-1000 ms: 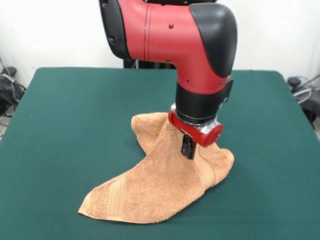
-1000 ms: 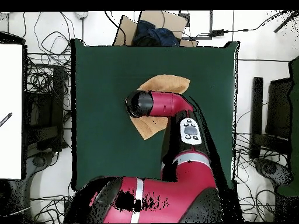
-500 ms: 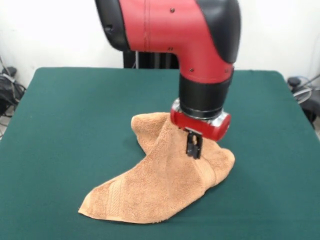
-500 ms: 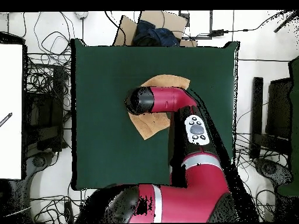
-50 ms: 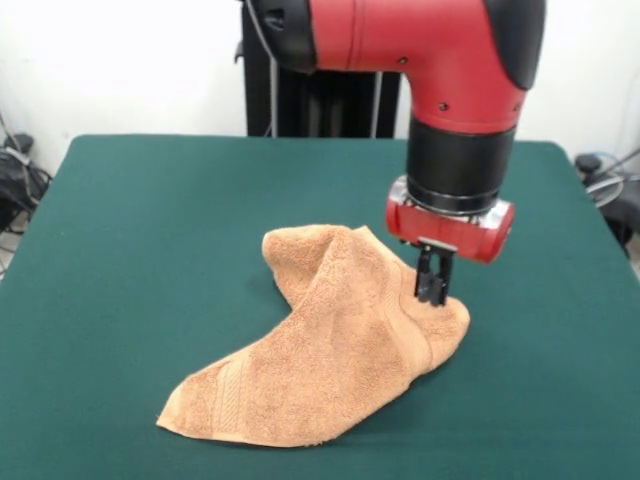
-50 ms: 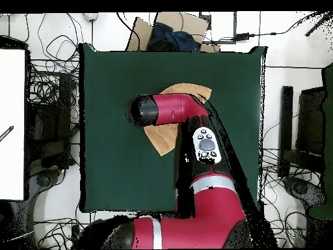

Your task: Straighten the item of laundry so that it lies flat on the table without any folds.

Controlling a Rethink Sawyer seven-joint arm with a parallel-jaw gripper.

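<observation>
The desk (image 5: 150,220) is one broad green surface, and nothing about it has changed. The arm (image 5: 440,60), the single one here, has swung sideways over the last second: in the front view it has moved from above the middle of the towel toward the picture's right, and it now stands over the towel's right-hand end.

The one towel (image 5: 320,370) lies near the middle of the desk, bunched and folded over itself, with a rolled hump at its far edge and a long flap running toward the near left corner. Its shape looks unchanged through the move, so nothing has been straightened yet. The shift reads as repositioning for a grip on the right-hand corner, from which the fold could be pulled out.

The one gripper (image 5: 433,297) has its tips at that right-hand lobe, either touching the cloth or above it, I cannot tell which. Its fingers (image 5: 424,280) look drawn close together, though they pinch no cloth.
</observation>
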